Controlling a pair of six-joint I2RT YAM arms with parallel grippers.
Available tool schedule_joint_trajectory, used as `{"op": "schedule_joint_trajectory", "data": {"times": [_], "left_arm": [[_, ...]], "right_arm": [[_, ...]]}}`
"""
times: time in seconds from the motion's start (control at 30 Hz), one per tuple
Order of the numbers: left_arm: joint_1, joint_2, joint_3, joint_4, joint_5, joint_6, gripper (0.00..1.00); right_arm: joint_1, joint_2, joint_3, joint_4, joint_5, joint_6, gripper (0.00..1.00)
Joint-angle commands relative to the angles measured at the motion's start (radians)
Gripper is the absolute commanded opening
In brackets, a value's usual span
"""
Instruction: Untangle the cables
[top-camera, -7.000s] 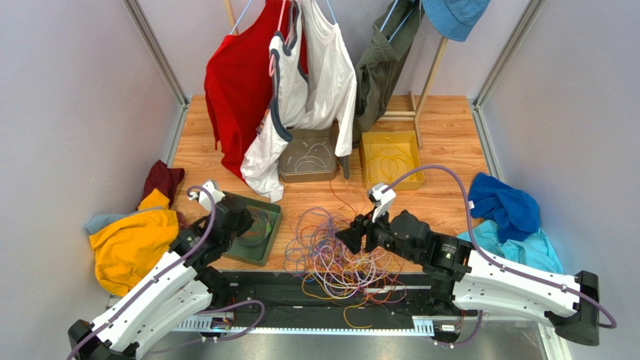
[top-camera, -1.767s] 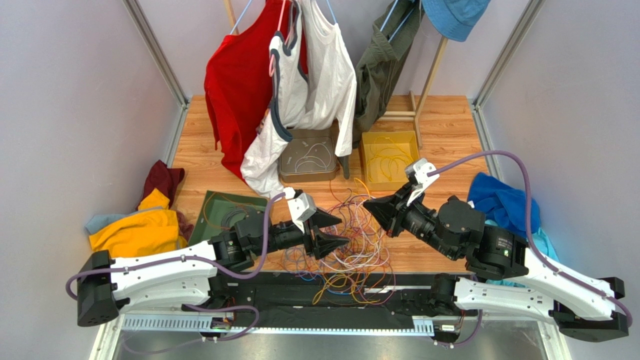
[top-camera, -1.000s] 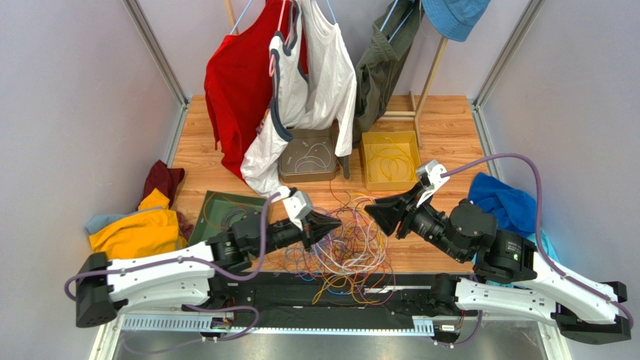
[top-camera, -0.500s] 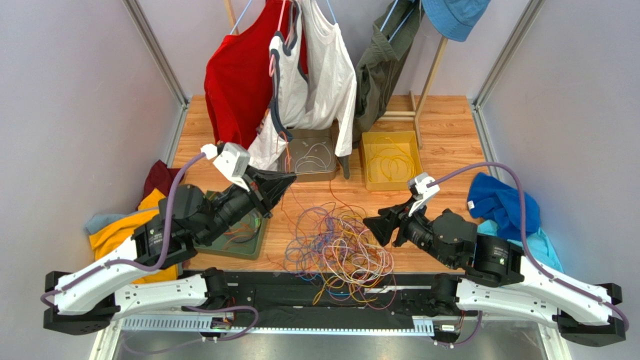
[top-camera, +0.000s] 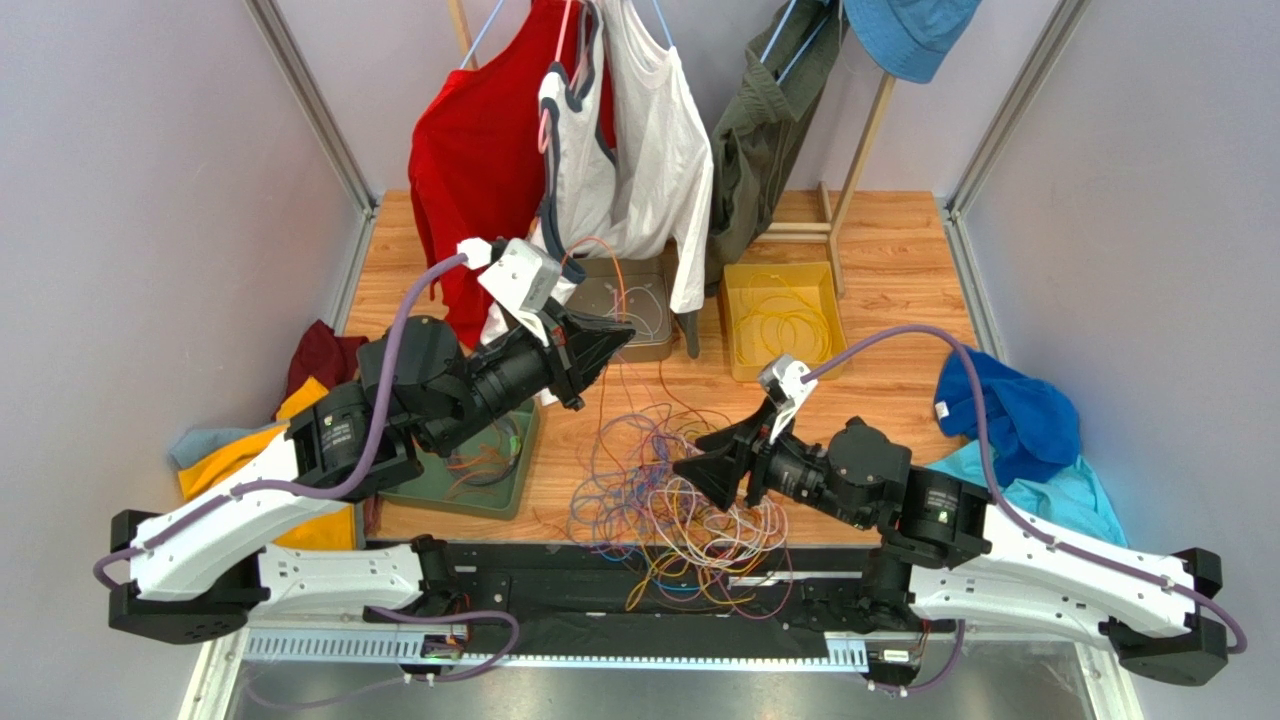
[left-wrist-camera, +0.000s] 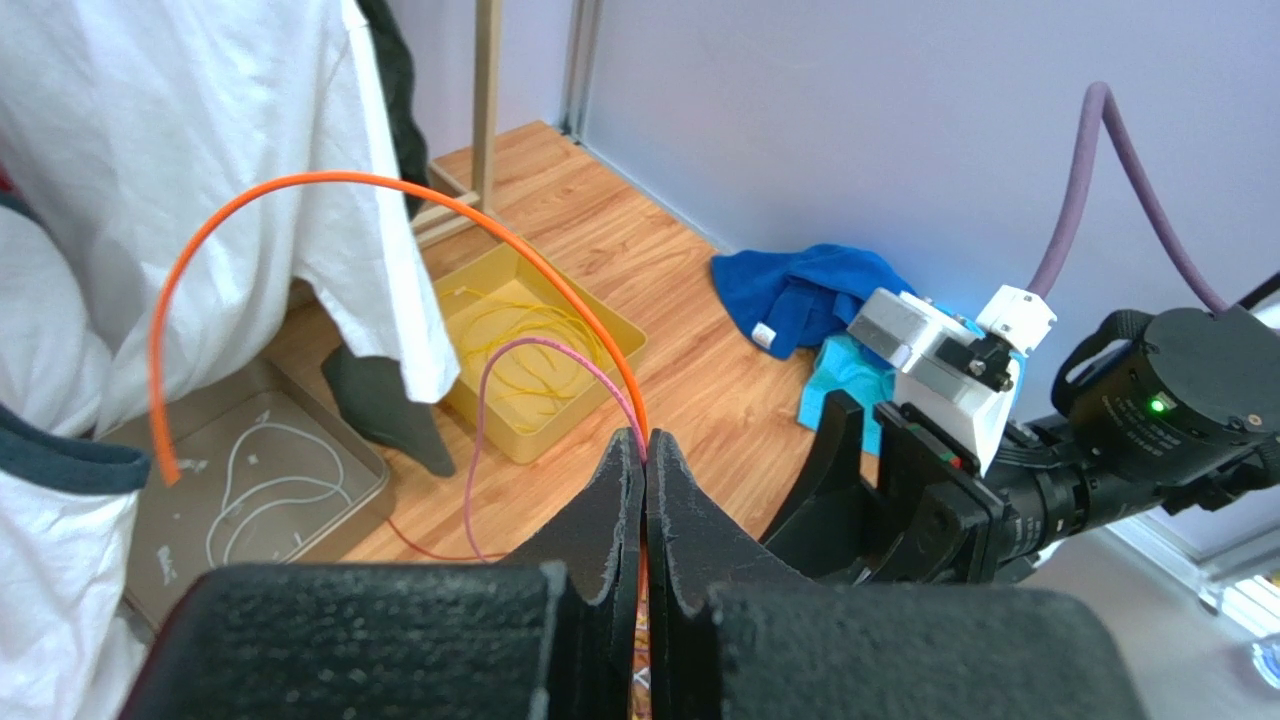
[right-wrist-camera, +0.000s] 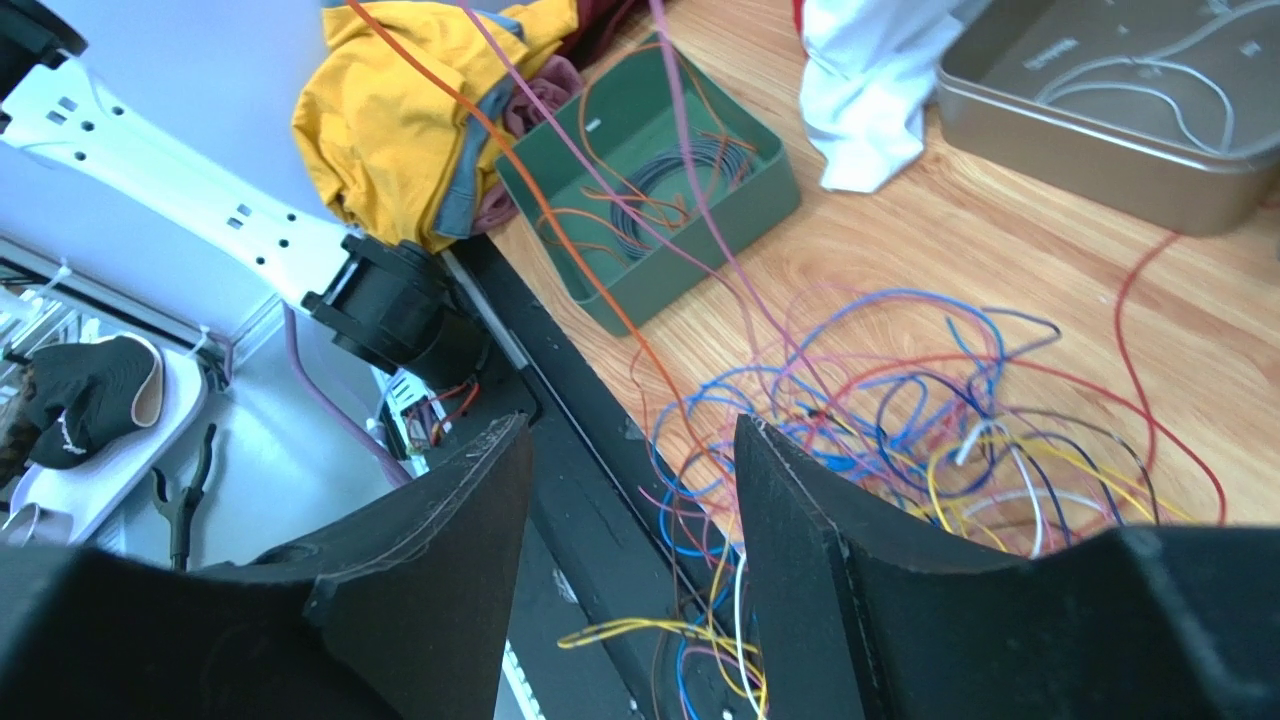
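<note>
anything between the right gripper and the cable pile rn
Nothing solid. The open right gripper hangs above the cables; only an orange strand and a pink strand, rising to the shut left gripper, cross its view.

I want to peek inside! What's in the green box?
The green box holds a coil of dark wires and a few orange wires. Seen from above, the left arm covers part of it, so anything lying there is hidden.

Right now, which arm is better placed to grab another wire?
Likely right: the right end effector hangs open over the cables; the left end effector is shut on an orange cable.
</note>
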Motion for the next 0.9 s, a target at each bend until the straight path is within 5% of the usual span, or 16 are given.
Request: {"op": "schedule_joint_trajectory", "data": {"times": [0.0,0.27,0.63,0.73,0.77,0.87], "left_arm": [[-0.001,0.021,0.037,-0.01,0.056,-0.015,0.0],[-0.001,0.032,0.036,-0.008,0.082,-0.028,0.0],[-0.003,0.015,0.021,-0.007,0.114,-0.053,0.0],[-0.003,0.001,0.008,-0.004,0.114,-0.056,0.0],[-0.003,-0.003,0.005,-0.002,0.114,-0.056,0.0],[-0.003,-0.018,-0.009,-0.004,0.106,-0.058,0.0]], "right_arm": [[0.004,0.067,0.02,0.161,-0.041,-0.048,0.56],[0.004,0.184,0.012,0.273,-0.024,-0.079,0.56],[0.001,0.392,0.052,0.393,0.214,-0.132,0.49],[0.0,0.428,0.057,0.412,0.272,-0.135,0.37],[0.0,0.429,0.057,0.414,0.28,-0.135,0.2],[0.001,0.408,0.049,0.406,0.279,-0.14,0.04]]}}
